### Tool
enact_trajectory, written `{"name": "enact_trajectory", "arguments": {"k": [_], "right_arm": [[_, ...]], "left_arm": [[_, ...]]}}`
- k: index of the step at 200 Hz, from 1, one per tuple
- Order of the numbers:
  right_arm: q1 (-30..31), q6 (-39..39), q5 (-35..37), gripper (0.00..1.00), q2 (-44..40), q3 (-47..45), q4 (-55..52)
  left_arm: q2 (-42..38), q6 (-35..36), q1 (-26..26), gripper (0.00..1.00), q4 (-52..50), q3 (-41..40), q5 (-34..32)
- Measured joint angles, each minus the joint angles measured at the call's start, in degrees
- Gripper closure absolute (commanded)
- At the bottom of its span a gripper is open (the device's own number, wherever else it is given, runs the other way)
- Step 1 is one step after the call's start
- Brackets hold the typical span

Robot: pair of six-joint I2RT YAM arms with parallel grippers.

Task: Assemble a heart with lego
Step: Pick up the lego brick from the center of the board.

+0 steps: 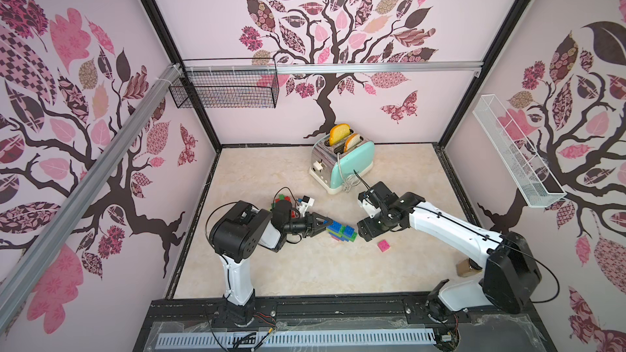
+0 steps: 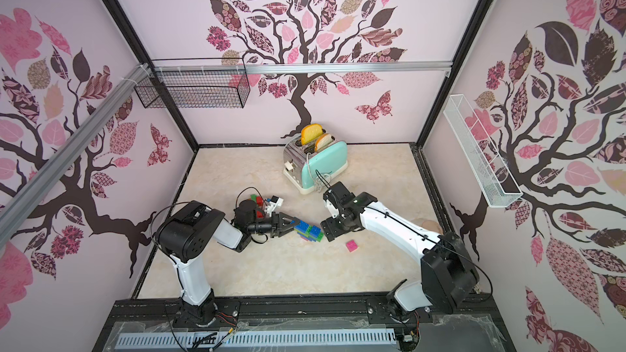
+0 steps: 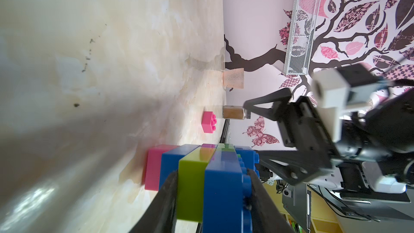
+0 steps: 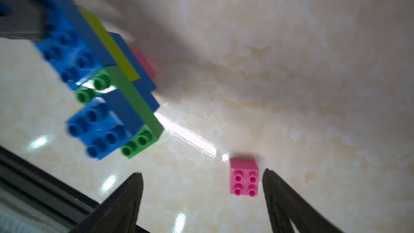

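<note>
Left gripper [image 1: 325,225] is clamped narrow; right gripper [image 4: 201,173] angles downward, jaws spread wide.

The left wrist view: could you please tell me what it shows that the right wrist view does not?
Only the left wrist view shows the spice jar, the pinkish cup and the white wire shelf. Only the right wrist view shows the brick assembly's studded top face-on. Both show that assembly in the grip of the left end effector, the loose pink brick, and the open right end effector.
</note>
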Motion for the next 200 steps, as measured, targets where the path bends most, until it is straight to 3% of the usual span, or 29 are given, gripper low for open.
{"name": "enact_trajectory", "arguments": {"k": [33, 73, 121, 200], "right_arm": [[-0.02, 9.16, 5.51, 0.13, -1.46, -6.97, -1.6], [-0.48, 14.21, 8.66, 0.19, 0.22, -7.15, -1.05], [-1.44, 13.81, 9.07, 0.35, 1.73, -7.54, 3.19], [-1.88, 12.02, 5.51, 0.48, 4.11, -10.19, 6.95]], "left_arm": [[-0.26, 0.0, -0.09, 0.61, -0.15, -0.26, -0.15], [-0.31, -0.13, -0.57, 0.61, -0.11, -0.26, -0.2], [-0.76, -0.02, -0.66, 0.61, -0.5, -0.57, -0.39], [-0.76, 0.0, -0.66, 0.61, -0.57, -0.57, -0.39]]}}
